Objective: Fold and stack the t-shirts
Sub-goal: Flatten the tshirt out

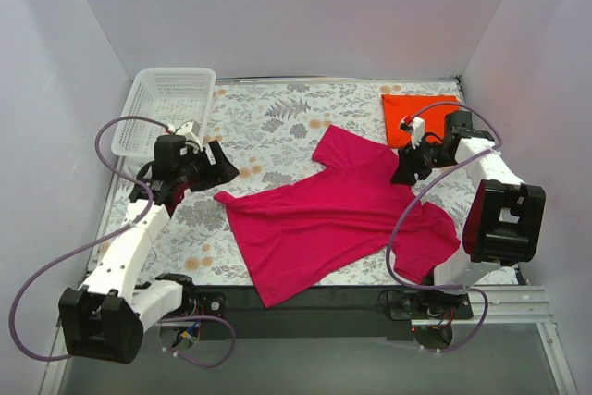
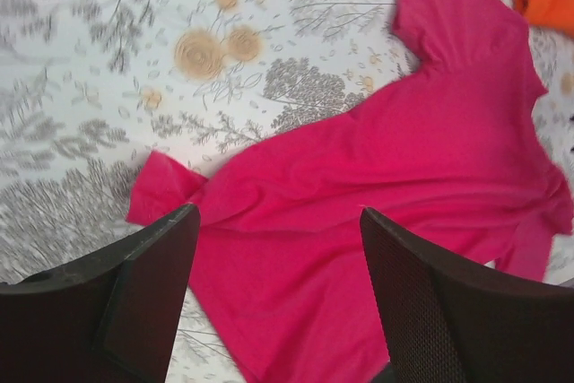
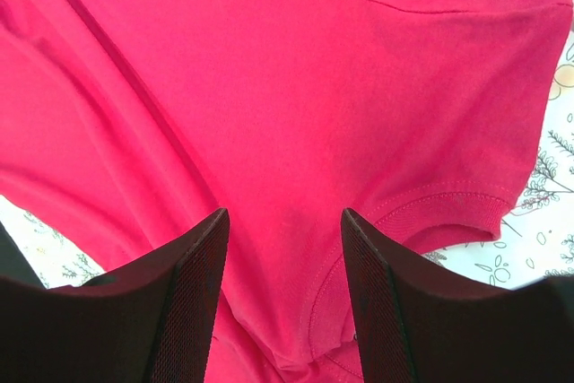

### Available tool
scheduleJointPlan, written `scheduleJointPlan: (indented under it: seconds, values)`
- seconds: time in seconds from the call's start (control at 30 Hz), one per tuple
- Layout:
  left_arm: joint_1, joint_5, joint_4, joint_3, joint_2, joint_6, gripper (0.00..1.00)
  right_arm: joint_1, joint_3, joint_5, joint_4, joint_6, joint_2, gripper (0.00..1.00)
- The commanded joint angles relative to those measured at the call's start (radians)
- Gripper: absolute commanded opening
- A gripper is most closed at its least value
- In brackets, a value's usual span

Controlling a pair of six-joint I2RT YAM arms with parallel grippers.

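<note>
The magenta-pink t-shirt (image 1: 342,215) lies unfolded and slantwise on the flowered desk (image 1: 268,122), rumpled, with long creases running through its middle. The left jaws stand wide apart and hold nothing. They hover over bare desk, and the shirt's nearest corner flap (image 2: 161,190) lies just ahead of them, in line with the left finger. The right jaws stand about half open directly above the cloth and pinch nothing that I can see. Pink fabric fills the gap beneath them, and the shirt's stitched neckline lies beside their right finger. The orange-red t-shirt (image 1: 407,117) sits as a folded square beyond the right jaws, just beside the pink shirt's far sleeve, apparently finished. A white basket (image 1: 166,104) stands beyond the left jaws, apart from both shirts.

The step in hand looks like flattening the pink shirt before its first fold. To do it well, each pair of jaws should come down on a single layer at an outer edge: the left on the corner flap ahead of it, the right on the neckline or the shoulder edge near it, not on the loose middle below. Pulling gently outward and low over the desk should take out the creases. A grab into bunched cloth risks catching two layers and skewing the fold, and the pull should stay clear of the orange-red square.
</note>
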Motion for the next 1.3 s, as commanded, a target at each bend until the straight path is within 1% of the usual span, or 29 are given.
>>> scheduleJointPlan:
  seconds: [0.0, 0.07, 0.1, 0.13, 0.17, 0.2, 0.23, 0.3, 0.4, 0.57, 0.67, 0.8, 0.9, 1.0, 1.03, 1.07, 1.1, 1.17, 1.23, 1.27]
  values:
    - [-0.017, 0.087, 0.046, 0.026, -0.076, 0.395, 0.68, 0.016, 0.039, -0.041, 0.016, 0.012, 0.016, 0.51]
    - [-0.051, 0.055, 0.026, 0.020, -0.062, 0.504, 0.70, 0.025, 0.042, -0.047, 0.017, 0.014, 0.023, 0.51]
    - [-0.066, 0.016, 0.013, 0.019, -0.050, 0.600, 0.70, 0.028, 0.045, -0.047, 0.019, 0.017, 0.026, 0.51]
    - [-0.090, -0.004, -0.027, 0.016, -0.036, 0.658, 0.70, 0.031, 0.046, -0.046, 0.019, 0.017, 0.029, 0.51]
    - [-0.153, -0.046, -0.043, 0.006, -0.019, 0.704, 0.70, 0.034, 0.048, -0.044, 0.017, 0.019, 0.032, 0.51]
    - [-0.184, -0.118, -0.056, -0.002, 0.008, 0.780, 0.71, 0.036, 0.048, -0.044, 0.020, 0.019, 0.034, 0.51]
    - [-0.224, -0.145, -0.084, -0.017, 0.024, 0.813, 0.71, 0.038, 0.048, -0.044, 0.021, 0.017, 0.035, 0.51]
    - [-0.242, -0.180, -0.099, -0.028, 0.056, 0.877, 0.71, 0.038, 0.048, -0.043, 0.021, 0.017, 0.039, 0.51]
    - [-0.252, -0.199, -0.109, -0.027, 0.074, 0.919, 0.70, 0.038, 0.043, -0.046, 0.022, 0.016, 0.043, 0.51]
    - [-0.253, -0.298, -0.116, -0.008, 0.108, 0.966, 0.68, 0.039, 0.037, -0.055, 0.022, 0.014, 0.048, 0.50]
    - [-0.253, -0.335, -0.089, -0.017, 0.130, 0.983, 0.68, 0.038, 0.036, -0.061, 0.024, 0.014, 0.051, 0.50]
    - [-0.253, -0.332, -0.064, -0.016, 0.185, 1.000, 0.65, 0.038, 0.036, -0.061, 0.022, 0.016, 0.045, 0.51]
    - [-0.253, -0.340, -0.053, 0.000, 0.222, 1.009, 0.61, 0.038, 0.031, -0.060, 0.022, 0.016, 0.040, 0.51]
    - [-0.252, -0.343, -0.044, 0.001, 0.245, 1.019, 0.55, 0.038, 0.031, -0.061, 0.022, 0.016, 0.040, 0.51]
    - [-0.253, -0.354, -0.035, 0.001, 0.255, 1.020, 0.46, 0.038, 0.031, -0.063, 0.022, 0.016, 0.040, 0.51]
    - [-0.253, -0.354, -0.035, 0.001, 0.256, 1.020, 0.46, 0.038, 0.031, -0.063, 0.022, 0.016, 0.040, 0.51]
    - [-0.252, -0.357, -0.034, 0.003, 0.256, 1.020, 0.38, 0.039, 0.031, -0.063, 0.022, 0.016, 0.039, 0.50]
    - [-0.252, -0.366, -0.032, 0.004, 0.250, 1.019, 0.31, 0.038, 0.031, -0.061, 0.024, 0.016, 0.037, 0.50]
    - [-0.253, -0.374, -0.034, 0.003, 0.239, 1.014, 0.21, 0.039, 0.031, -0.061, 0.022, 0.014, 0.035, 0.51]
    - [-0.253, -0.374, -0.032, 0.001, 0.224, 1.013, 0.20, 0.038, 0.033, -0.061, 0.022, 0.014, 0.035, 0.50]
